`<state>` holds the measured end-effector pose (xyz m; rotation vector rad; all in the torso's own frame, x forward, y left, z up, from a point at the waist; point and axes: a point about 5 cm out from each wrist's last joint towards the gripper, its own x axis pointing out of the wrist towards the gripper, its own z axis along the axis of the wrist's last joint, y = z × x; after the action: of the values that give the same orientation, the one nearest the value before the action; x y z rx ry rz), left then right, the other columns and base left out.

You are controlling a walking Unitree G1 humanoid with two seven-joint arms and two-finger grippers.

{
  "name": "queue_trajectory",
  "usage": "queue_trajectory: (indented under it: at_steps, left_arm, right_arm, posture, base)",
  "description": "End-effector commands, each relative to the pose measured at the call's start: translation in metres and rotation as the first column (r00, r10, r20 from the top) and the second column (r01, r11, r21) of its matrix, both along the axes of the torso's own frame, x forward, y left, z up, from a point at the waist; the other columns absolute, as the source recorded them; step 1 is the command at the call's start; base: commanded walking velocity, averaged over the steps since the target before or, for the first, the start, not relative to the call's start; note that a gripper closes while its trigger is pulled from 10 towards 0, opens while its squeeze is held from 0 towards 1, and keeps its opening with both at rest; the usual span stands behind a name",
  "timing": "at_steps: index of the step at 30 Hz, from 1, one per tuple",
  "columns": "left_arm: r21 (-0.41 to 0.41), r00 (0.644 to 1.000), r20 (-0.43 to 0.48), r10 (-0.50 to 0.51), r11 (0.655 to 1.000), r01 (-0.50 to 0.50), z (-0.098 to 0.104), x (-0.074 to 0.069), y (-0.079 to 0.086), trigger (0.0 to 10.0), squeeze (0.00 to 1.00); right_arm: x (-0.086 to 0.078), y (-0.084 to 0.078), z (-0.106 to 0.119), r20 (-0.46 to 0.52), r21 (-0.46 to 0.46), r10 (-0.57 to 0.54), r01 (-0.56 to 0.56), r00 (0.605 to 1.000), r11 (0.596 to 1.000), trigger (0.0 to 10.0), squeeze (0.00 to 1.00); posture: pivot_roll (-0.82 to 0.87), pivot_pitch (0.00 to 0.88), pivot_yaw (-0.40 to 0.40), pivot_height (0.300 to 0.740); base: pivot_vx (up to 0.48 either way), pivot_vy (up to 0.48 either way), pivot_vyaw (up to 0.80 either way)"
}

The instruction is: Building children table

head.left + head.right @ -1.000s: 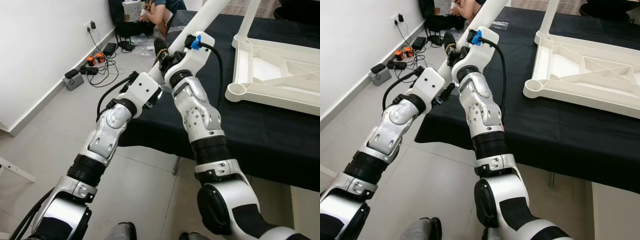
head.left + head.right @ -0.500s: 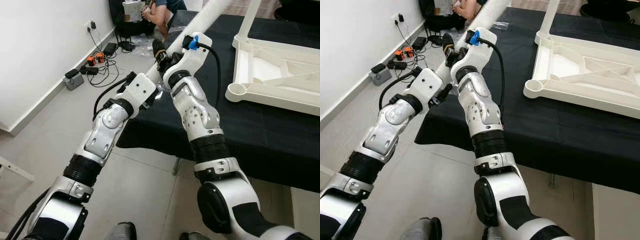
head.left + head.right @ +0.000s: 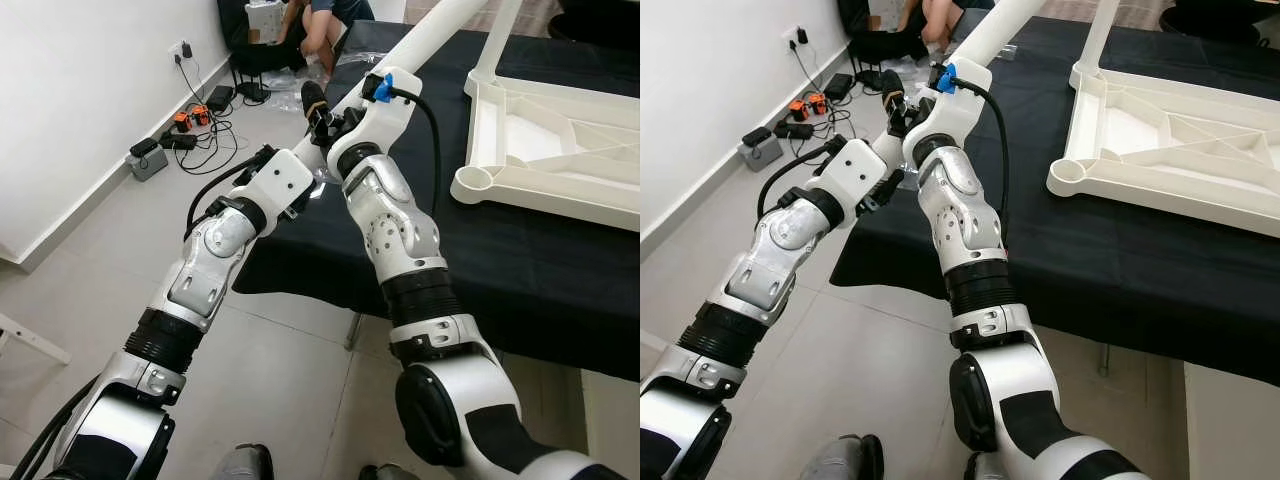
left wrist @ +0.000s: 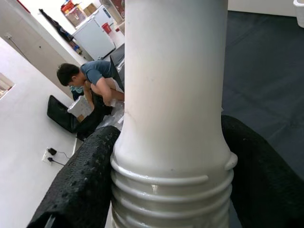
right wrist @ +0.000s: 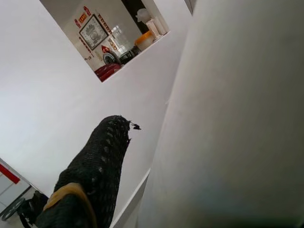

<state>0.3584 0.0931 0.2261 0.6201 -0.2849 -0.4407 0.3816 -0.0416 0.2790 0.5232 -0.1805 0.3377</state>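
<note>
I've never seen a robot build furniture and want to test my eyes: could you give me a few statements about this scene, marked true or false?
1. Both hands grip the long white plastic table leg. True: the left hand clamps it just above its threaded end, and the right hand is higher up.
2. The white plastic tabletop lies on bare floor. False: it rests on a black cloth.
3. A person crouches in the background. True.
4. The leg is already screwed into the tabletop. False: it is held apart from it.
</note>
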Motion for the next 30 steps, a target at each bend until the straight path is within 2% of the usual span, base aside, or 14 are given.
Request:
queue_trajectory:
  at_steps: [1,4,7,8,9,10,15,17,18,19,29,30]
  left_arm:
    - [0.046,0.998,0.019,-0.059,0.997,0.058,0.000,-0.003,-0.009,10.0,0.00]
    - [0.067,0.997,0.027,-0.068,0.996,0.066,0.000,-0.003,-0.008,10.0,0.00]
    - [0.080,0.997,0.030,-0.072,0.994,0.069,0.000,-0.003,-0.008,10.0,0.00]
    - [0.082,0.997,0.030,-0.074,0.994,0.071,0.000,-0.003,-0.008,10.0,0.00]
    - [0.082,0.997,0.030,-0.074,0.994,0.071,0.000,-0.003,-0.008,10.0,0.00]
    - [0.083,0.997,0.031,-0.075,0.994,0.072,0.000,-0.003,-0.008,10.0,0.00]
    - [0.081,0.997,0.033,-0.073,0.994,0.070,0.000,-0.003,-0.010,10.0,0.00]
    - [0.074,0.997,0.035,-0.071,0.995,0.068,0.000,-0.003,-0.011,10.0,0.00]
    - [0.074,0.997,0.035,-0.071,0.995,0.068,0.000,-0.003,-0.011,10.0,0.00]
    - [0.070,0.997,0.036,-0.072,0.995,0.069,0.000,-0.003,-0.013,10.0,0.00]
    - [0.046,0.999,-0.005,-0.047,0.998,0.047,-0.002,0.000,-0.012,10.0,0.01]
    - [0.012,0.999,-0.014,-0.048,0.999,0.048,-0.002,0.000,-0.010,10.0,1.00]
  right_arm:
    - [-0.002,0.010,0.005,-0.002,0.015,0.048,-0.048,0.999,0.999,10.0,0.00]
    - [-0.002,0.015,0.001,-0.056,0.046,0.108,-0.106,0.993,0.993,10.0,0.00]
    - [-0.003,0.017,0.001,-0.059,0.052,0.120,-0.117,0.991,0.992,10.0,0.00]
    - [-0.002,0.016,0.001,-0.057,0.053,0.119,-0.116,0.991,0.992,3.6,0.00]
    - [-0.002,0.016,0.001,-0.057,0.053,0.119,-0.116,0.991,0.992,3.6,0.00]
    - [-0.002,0.015,0.002,-0.056,0.057,0.114,-0.111,0.992,0.992,0.0,0.00]
    - [0.002,0.009,0.003,-0.079,0.087,0.072,-0.065,0.994,0.994,0.0,0.00]
    - [0.007,-0.003,0.003,-0.097,0.103,-0.015,0.025,0.995,0.994,0.0,0.00]
    - [0.007,-0.003,0.003,-0.097,0.103,-0.015,0.025,0.995,0.994,0.0,0.00]
    - [0.010,-0.010,0.003,-0.109,0.120,-0.055,0.068,0.993,0.990,0.0,0.00]
    - [0.011,-0.015,0.010,-0.080,0.133,-0.092,0.102,0.993,0.986,0.0,0.00]
    - [0.011,-0.015,0.011,-0.076,0.135,-0.096,0.106,0.992,0.985,0.0,0.00]
  posture:
    - [0.08,0.109,-0.019,0.740]
    - [0.08,0.110,-0.019,0.740]
    - [0.08,0.110,-0.019,0.740]
    - [0.08,0.110,-0.019,0.740]
    - [0.08,0.110,-0.019,0.740]
    - [0.08,0.110,-0.019,0.740]
    - [0.08,0.111,-0.019,0.740]
    - [0.08,0.110,-0.020,0.740]
    - [0.08,0.110,-0.020,0.740]
    - [0.08,0.110,-0.020,0.740]
    - [0.08,0.110,-0.020,0.740]
    - [0.08,0.110,-0.020,0.740]
  base:
    - [0.000,0.000,0.00]
    - [0.000,0.000,0.00]
    - [0.000,0.000,0.00]
    - [0.000,0.000,0.00]
    - [0.000,0.000,0.00]
    - [0.000,0.000,0.00]
    - [0.000,0.000,0.00]
    - [0.000,0.000,0.00]
    - [0.000,0.000,0.00]
    - [0.000,0.000,0.00]
    - [0.000,0.000,0.00]
    - [0.000,0.000,0.00]
